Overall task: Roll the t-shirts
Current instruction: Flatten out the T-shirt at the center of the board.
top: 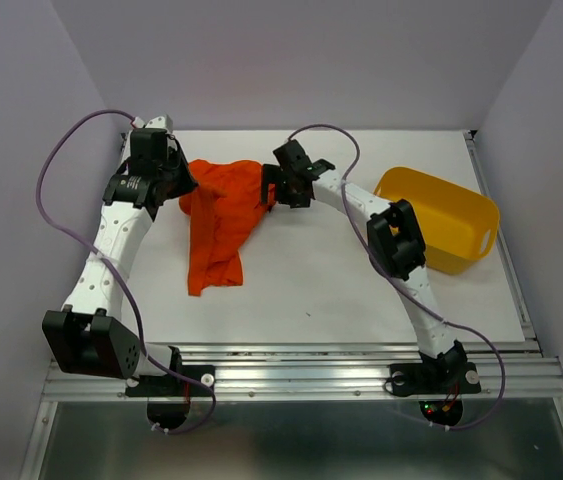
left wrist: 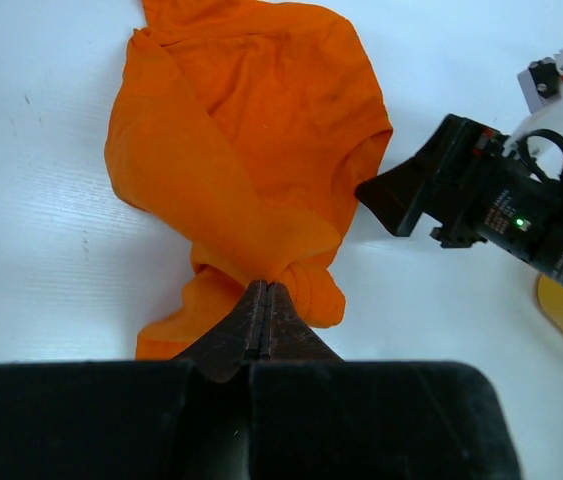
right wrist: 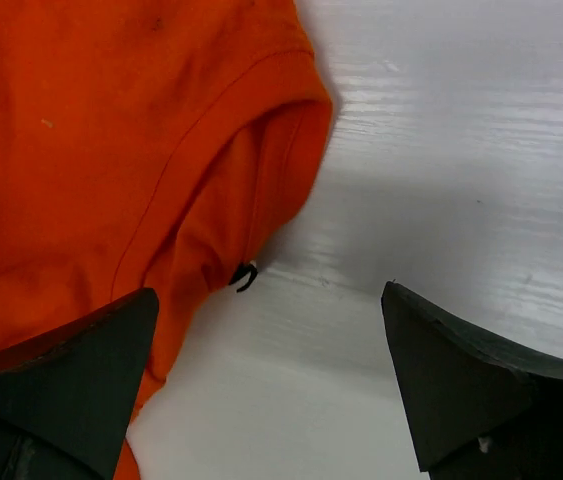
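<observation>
1. T-shirt (top: 223, 220): plain, orange-red, thin fabric. It lies crumpled on the white table (top: 361, 290), left of centre and toward the far edge. The upper part is bunched into folds, and a narrower length trails toward the near edge. It is not rolled.
2. Left gripper (left wrist: 265, 292): jaws pressed fully together, with a gathered knot of the t-shirt pinched at the tips. In the top view it sits at the garment's far left side.
3. Right gripper (right wrist: 268, 292): jaws spread wide, holding nothing. One finger (right wrist: 81, 370) hangs over orange fabric and the other over bare table. The gap between them spans the hem and the white surface. It stands at the garment's right edge, opposite the left gripper.
4. Sleeve (right wrist: 271, 140): a short sleeve with a stitched hem, lying folded on the table in the right wrist view. A small black fleck (right wrist: 244, 275) sits at its edge; what it is cannot be told.
5. Yellow plastic tub (top: 461, 240): on the table's right side, tilted, well apart from the t-shirt.
6. Purple cables (top: 56, 170): one looped along each arm.
</observation>
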